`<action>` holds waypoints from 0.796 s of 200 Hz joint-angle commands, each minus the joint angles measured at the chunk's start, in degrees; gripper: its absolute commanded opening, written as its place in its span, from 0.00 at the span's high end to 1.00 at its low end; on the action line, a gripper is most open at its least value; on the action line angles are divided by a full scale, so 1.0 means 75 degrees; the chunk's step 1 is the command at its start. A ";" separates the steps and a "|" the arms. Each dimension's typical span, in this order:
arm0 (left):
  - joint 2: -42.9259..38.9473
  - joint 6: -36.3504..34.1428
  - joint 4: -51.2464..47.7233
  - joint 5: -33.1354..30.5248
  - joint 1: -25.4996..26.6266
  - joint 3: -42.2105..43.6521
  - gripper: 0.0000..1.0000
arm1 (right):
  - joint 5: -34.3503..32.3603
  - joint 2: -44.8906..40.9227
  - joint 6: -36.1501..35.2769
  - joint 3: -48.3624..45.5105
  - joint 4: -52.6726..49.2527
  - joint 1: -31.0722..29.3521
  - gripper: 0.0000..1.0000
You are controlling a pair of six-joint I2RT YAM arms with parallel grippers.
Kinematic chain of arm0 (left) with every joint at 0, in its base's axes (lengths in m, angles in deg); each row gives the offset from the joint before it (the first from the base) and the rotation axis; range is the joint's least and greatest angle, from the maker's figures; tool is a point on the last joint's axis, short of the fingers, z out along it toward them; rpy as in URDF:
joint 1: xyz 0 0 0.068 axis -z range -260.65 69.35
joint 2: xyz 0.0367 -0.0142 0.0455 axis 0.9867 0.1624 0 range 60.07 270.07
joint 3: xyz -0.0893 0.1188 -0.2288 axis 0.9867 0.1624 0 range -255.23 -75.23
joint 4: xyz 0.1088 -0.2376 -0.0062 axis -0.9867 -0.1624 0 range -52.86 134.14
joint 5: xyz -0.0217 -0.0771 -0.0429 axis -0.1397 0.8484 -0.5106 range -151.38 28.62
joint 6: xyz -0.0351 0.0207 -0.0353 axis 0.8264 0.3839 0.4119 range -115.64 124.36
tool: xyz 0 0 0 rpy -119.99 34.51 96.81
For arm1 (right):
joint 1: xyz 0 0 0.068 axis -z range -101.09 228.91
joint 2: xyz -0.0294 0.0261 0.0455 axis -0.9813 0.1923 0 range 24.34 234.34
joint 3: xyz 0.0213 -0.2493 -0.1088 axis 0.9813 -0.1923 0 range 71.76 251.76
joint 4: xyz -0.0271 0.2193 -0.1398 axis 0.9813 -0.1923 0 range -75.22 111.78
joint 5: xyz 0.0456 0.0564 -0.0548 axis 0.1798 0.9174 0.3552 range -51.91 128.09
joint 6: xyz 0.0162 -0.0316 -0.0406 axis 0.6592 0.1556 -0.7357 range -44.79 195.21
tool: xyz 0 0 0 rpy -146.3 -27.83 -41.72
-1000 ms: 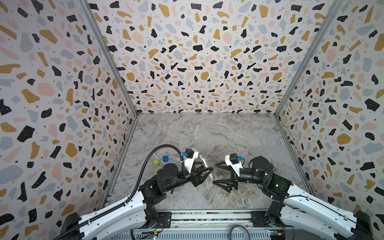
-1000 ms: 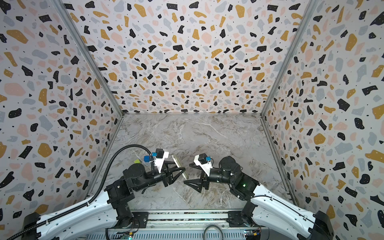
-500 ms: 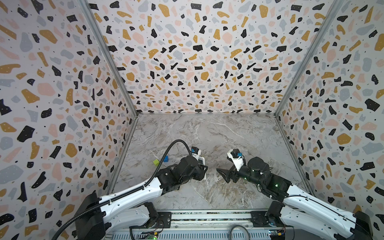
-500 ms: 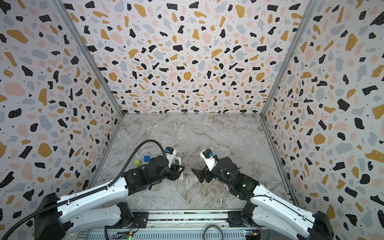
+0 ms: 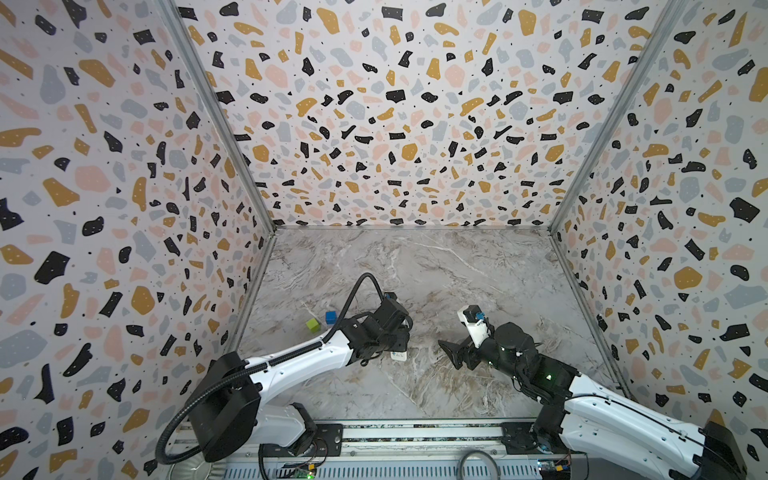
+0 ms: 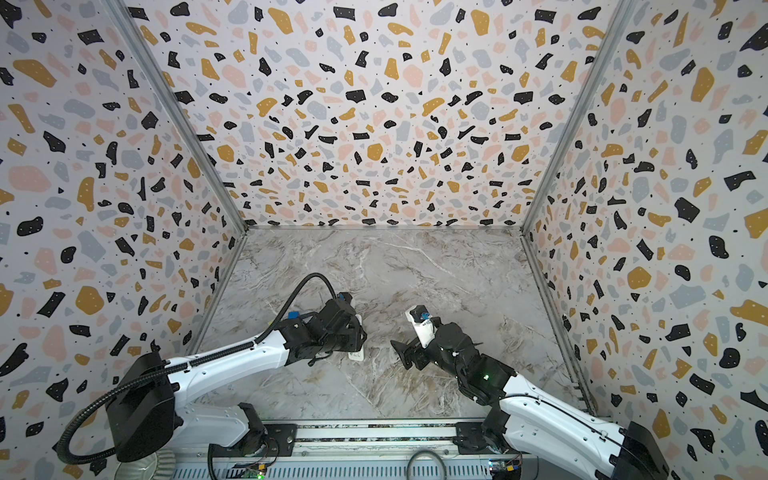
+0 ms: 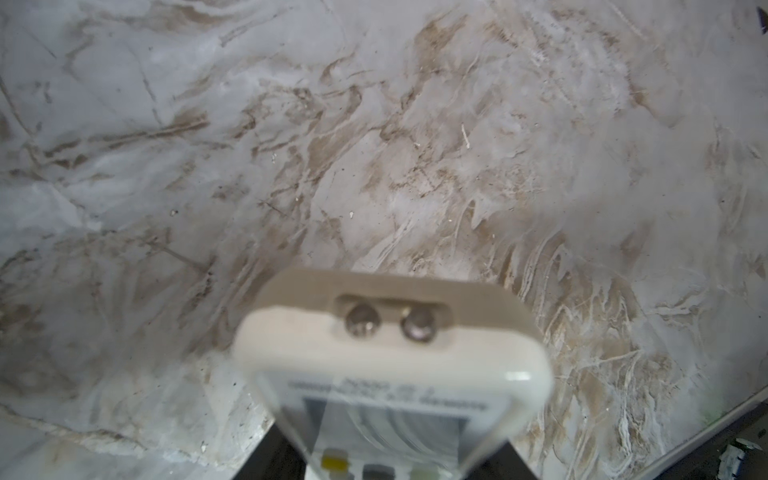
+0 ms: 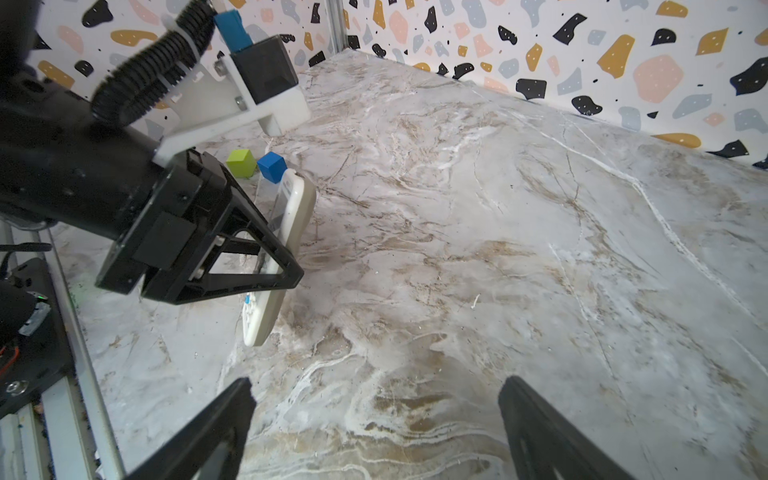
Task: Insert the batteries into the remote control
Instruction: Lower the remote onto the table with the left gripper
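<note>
Now in the left claw (image 8: 276,270): slim white rectangular plastic remote control (image 8: 297,208), clenched across its width, held on edge and steeply tilted, lower end close to the grey-veined marble counter (image 8: 519,257); contact there uncertain.
Facing: button side turned toward the left arm, plain off-white back turned out toward the right claw (image 8: 378,388).
Right claw: released, jaws spread wide, empty, low over the counter, near the remote but apart from it.
Batteries: not visible in any view; two round metal spots in a slot at the remote's screen end, in the left wrist view, too blurred to name.
Bystanders: small lime-green cube (image 8: 241,163) and small blue cube (image 8: 272,166), side by side on the counter beyond the remote, likely no part of the job.
Stage, as a guess: remote being lowered to the counter by the left arm — loaded or not, cannot tell.
</note>
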 commanded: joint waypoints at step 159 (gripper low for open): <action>0.2157 0.0331 -0.0754 0.0653 -0.0368 -0.0955 0.78 | -0.0107 -0.0156 -0.0315 -0.0566 0.1103 0.0045 0.04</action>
